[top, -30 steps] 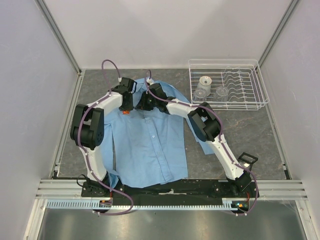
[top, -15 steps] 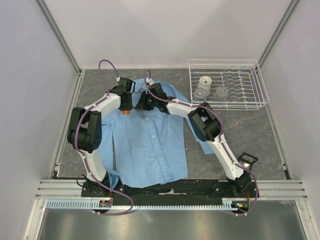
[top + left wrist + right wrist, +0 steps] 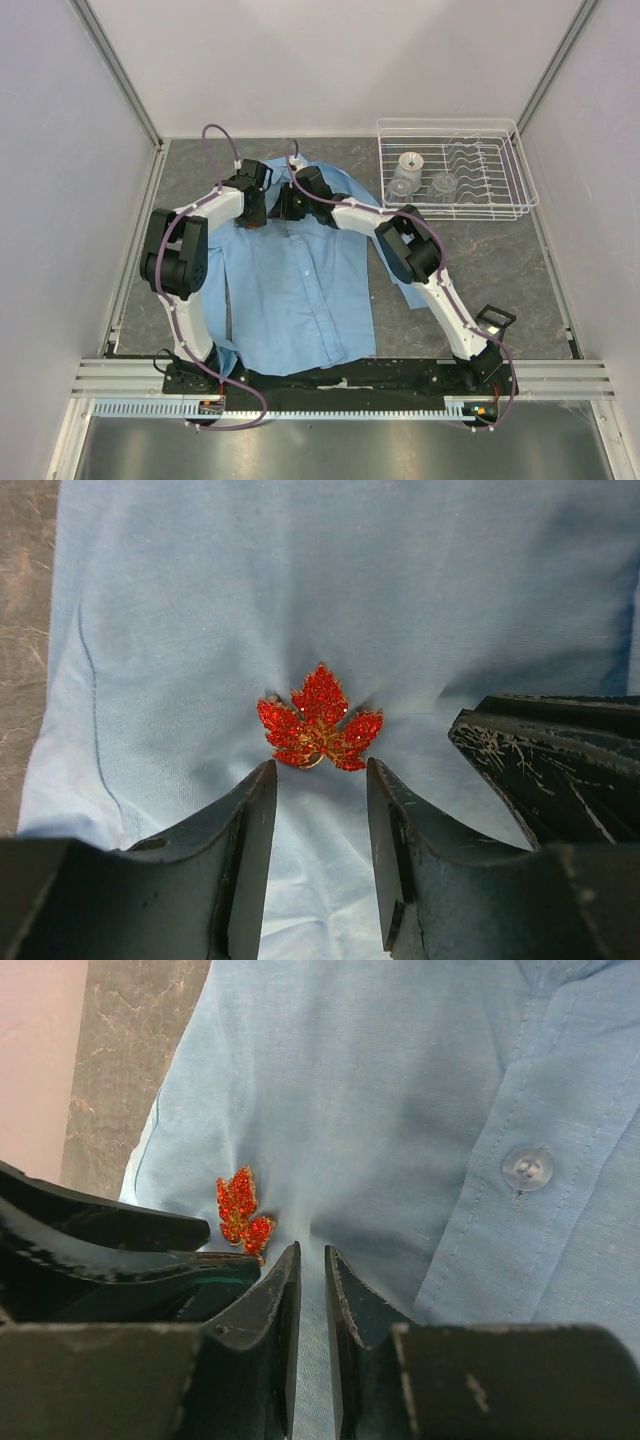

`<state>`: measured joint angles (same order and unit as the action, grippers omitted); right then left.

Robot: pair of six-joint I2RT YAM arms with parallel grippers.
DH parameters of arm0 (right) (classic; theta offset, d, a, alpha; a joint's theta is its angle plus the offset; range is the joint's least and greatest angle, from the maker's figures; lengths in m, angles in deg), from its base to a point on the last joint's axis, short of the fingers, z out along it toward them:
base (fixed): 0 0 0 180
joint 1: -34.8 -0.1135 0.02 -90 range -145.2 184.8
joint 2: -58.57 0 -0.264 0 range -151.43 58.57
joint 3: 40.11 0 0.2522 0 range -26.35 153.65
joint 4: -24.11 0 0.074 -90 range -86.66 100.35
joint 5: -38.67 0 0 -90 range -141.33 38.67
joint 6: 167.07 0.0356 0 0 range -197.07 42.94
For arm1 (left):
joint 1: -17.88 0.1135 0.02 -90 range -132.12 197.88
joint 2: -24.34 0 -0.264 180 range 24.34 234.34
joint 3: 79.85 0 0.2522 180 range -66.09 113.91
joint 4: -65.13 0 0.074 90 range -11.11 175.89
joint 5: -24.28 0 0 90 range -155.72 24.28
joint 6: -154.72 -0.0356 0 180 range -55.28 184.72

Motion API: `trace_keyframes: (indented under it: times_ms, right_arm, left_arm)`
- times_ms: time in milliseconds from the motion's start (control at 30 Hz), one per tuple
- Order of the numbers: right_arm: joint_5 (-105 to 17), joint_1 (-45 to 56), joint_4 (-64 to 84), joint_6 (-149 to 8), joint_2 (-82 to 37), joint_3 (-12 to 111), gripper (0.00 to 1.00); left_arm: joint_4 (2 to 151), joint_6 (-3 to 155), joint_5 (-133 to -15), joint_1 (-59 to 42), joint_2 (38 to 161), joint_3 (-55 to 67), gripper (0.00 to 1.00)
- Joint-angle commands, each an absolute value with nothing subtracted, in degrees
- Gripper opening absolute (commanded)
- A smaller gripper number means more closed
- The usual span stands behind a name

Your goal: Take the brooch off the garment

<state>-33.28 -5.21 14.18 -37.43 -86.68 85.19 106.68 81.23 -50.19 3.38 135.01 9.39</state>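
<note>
lying pinned on garment [image 3: 300, 290] chest near collar: brooch [image 3: 320, 730], red leaf shape. left gripper [image 3: 320, 770] fingers apart, tips just short of it. right gripper [image 3: 312, 1255] nearly together, pinching cloth beside it.

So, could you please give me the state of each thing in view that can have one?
brooch, pinned to the garment, not gripped.
garment, lying flat, front up, buttoned.
left gripper, jaws open, tips straddling the spot just below the brooch.
right gripper, jaws nearly closed, apparently pinching garment cloth beside the brooch.
dish rack, upright, holding a few small items.
</note>
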Motion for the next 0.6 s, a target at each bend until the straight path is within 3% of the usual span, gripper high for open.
trace_keyframes:
  times_ms: [0, 100, 267, 567]
  right_arm:
    - [-34.80, -6.25, 16.76, -40.32, -86.10, 85.01, 0.22]
    - [-35.07, -6.34, 19.29, -40.68, -85.31, 82.38, 0.22]
    - [-33.75, -6.34, 21.85, -38.66, -84.96, 79.23, 0.22]
    - [-35.50, -6.34, 19.93, -43.04, -82.94, 78.42, 0.22]
  left_arm:
    - [106.93, 83.00, -48.06, 2.41, 136.57, 10.82, 0.49]
    - [107.36, 83.00, -46.22, 1.80, 137.37, 10.11, 0.60]
    - [106.93, 83.26, -45.68, 1.80, 138.07, 9.49, 0.58]
    - [106.58, 81.94, -47.26, 1.79, 138.25, 10.72, 0.21]
